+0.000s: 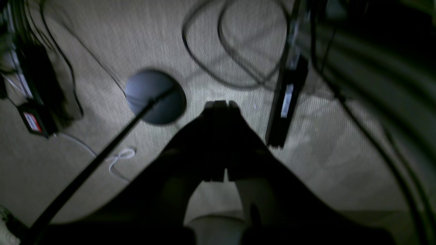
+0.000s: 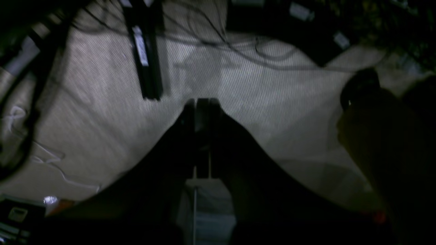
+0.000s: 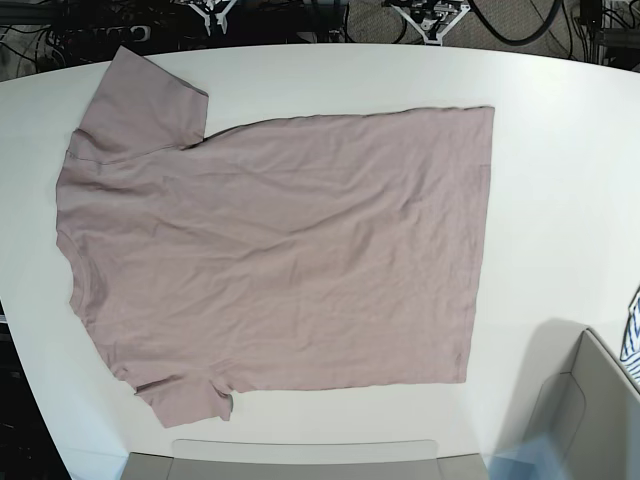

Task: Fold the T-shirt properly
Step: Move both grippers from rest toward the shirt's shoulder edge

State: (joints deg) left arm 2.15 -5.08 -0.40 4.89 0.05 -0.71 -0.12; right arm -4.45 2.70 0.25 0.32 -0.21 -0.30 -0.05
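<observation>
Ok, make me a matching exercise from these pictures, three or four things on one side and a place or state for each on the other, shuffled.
Things:
1. T-shirt
2. left gripper
3. striped cloth
4. table

Descriptions:
A. shut, above carpeted floor
B. white, bare on the base view's right
C. spread flat, unfolded
D. at the base view's right edge

Pairs: 1-C, 2-A, 3-D, 4-B

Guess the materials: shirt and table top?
Shirt: soft knit fabric, probably cotton jersey, matte dusty pink; it lies limp and flat with fine creases and stitched hems. Table: hard, smooth white top, probably laminate or painted board; even colour, faint sheen, a crisp shadow near its lower right. The exact material can't be confirmed.
</observation>
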